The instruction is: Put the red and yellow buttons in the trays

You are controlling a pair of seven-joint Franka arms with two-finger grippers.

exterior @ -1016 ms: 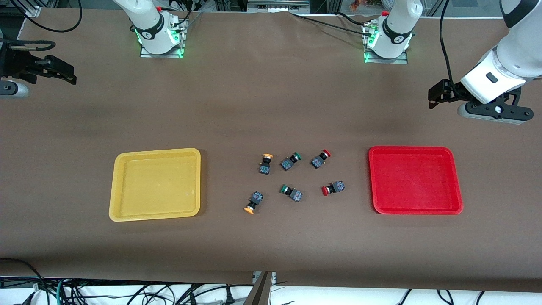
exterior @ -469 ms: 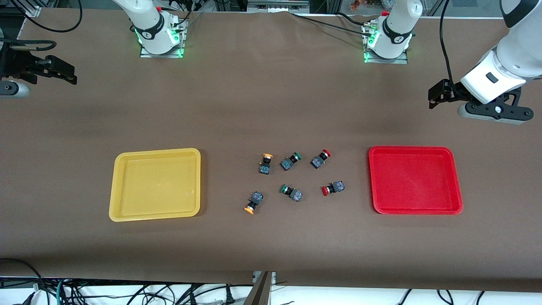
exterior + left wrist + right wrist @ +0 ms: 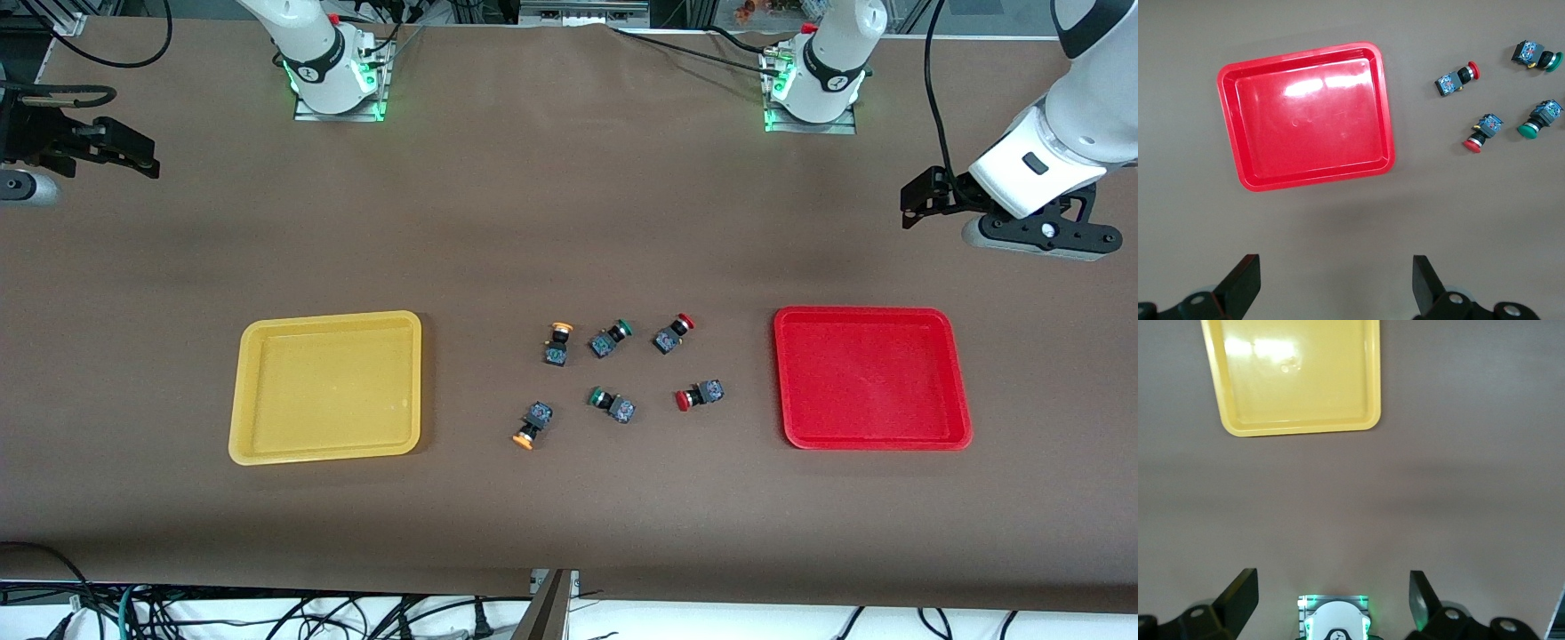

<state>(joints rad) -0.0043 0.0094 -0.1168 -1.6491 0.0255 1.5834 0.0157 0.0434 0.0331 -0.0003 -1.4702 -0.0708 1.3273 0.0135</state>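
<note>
Six buttons, red, yellow and green, lie on the bench between yellow tray and red tray. Left gripper hangs near the red tray, fingers spread; right gripper near the yellow tray, fingers spread, both empty.

Two white arms rise from round bases ringed with a black band, one at upper left, one at upper right. Each base sits on a metal plate lit by green lights, with a small red part beside it. Black cables trail from both bases. At the right edge a white wrist link bears a dark oval mark above a grey camera bar with screws. Both grippers are black.
</note>
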